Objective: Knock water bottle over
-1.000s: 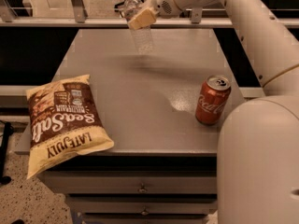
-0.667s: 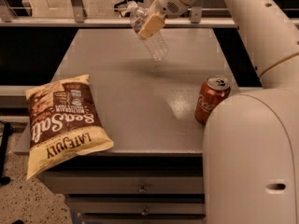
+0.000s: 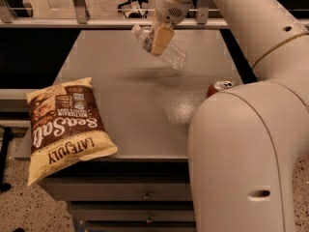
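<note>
The water bottle (image 3: 174, 57) is a small clear ribbed bottle with a white cap. It leans steeply over the far middle of the grey table (image 3: 145, 110), cap up and to the left, base down and to the right near the tabletop. My gripper (image 3: 159, 41) reaches in from above and is against the bottle's upper half, covering its label. The large white arm fills the right side of the view.
A red Coca-Cola can (image 3: 219, 86) stands at the table's right, partly hidden behind my arm. A brown Late July chip bag (image 3: 65, 124) lies on the near left corner, overhanging the edge. Drawers sit below the front; a rail runs behind the table.
The bottle has gone from upright to steeply tilted, its base swinging to the right. My gripper has moved right and slightly nearer with it.
</note>
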Robot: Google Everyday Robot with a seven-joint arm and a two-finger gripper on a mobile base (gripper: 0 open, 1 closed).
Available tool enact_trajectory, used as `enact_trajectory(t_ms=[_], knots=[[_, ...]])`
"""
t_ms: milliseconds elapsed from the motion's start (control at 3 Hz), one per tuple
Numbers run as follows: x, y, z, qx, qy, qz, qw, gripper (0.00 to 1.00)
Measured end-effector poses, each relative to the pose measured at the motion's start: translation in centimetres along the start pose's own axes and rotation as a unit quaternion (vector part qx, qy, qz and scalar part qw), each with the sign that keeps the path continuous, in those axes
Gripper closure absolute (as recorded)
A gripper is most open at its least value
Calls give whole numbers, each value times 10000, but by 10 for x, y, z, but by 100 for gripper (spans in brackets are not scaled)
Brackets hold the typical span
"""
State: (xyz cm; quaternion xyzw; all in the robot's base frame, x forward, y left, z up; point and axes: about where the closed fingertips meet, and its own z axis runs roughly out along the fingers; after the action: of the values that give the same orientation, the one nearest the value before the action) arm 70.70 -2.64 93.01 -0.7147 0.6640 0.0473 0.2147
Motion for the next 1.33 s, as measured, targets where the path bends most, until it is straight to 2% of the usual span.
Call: enact_trajectory(t_ms=[333,667,1000,1333], knots=[[-7,15,10,-280,306,-525,9978,100],[-10,29,23,-535,475,-841,9939,92],[-8,42,40,-778,600,-1000,9901,78],[-4,53,51,-944,694,-1071,9873,54]])
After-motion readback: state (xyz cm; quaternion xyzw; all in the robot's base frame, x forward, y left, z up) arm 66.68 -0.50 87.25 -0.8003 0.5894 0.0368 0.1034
